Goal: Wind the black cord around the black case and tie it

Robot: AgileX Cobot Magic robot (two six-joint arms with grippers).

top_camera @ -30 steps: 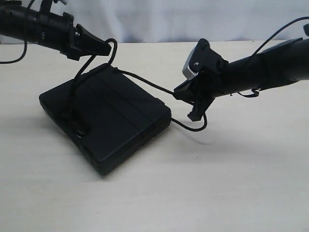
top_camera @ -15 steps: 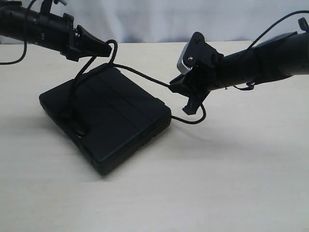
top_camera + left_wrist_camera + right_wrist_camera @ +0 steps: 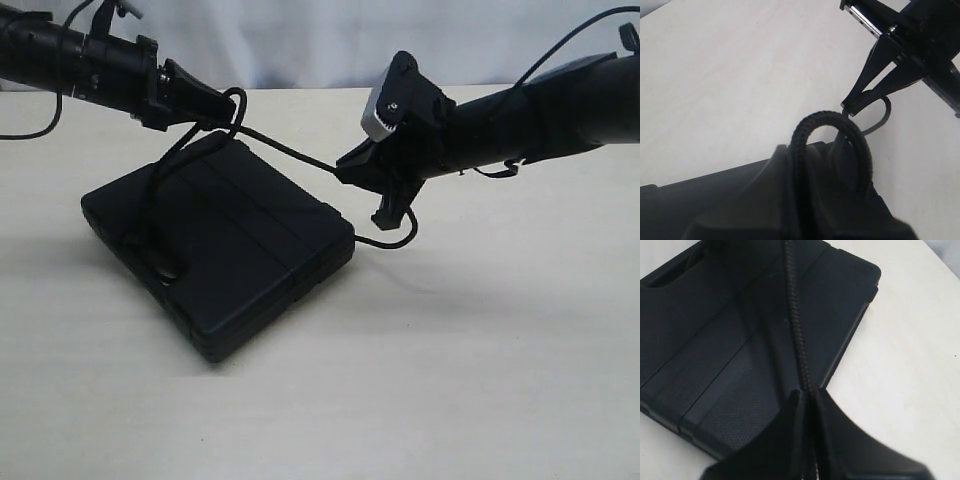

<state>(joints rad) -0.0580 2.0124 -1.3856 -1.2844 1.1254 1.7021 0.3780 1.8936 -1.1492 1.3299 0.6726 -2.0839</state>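
The black case [image 3: 215, 245] lies flat on the pale table, also seen in the right wrist view [image 3: 735, 330]. The black cord [image 3: 290, 155] runs taut above its far corner between both grippers. My left gripper [image 3: 228, 108] is shut on the cord above the case's far edge; a loop [image 3: 832, 137] arches out of its jaws, and a strand drops to the handle end [image 3: 150, 215]. My right gripper [image 3: 345, 170] is shut on the cord [image 3: 797, 340] to the right of the case, with a slack tail [image 3: 395, 240] hanging below it.
The pale wooden table [image 3: 450, 380] spreads all around the case. A white backdrop [image 3: 330, 40] stands behind the table. The arms' own glossy cables [image 3: 560, 55] run along both arms.
My right gripper has moved left and up toward the case's far corner, carrying the cord with it; the slack tail has risen. The left gripper has shifted slightly right.
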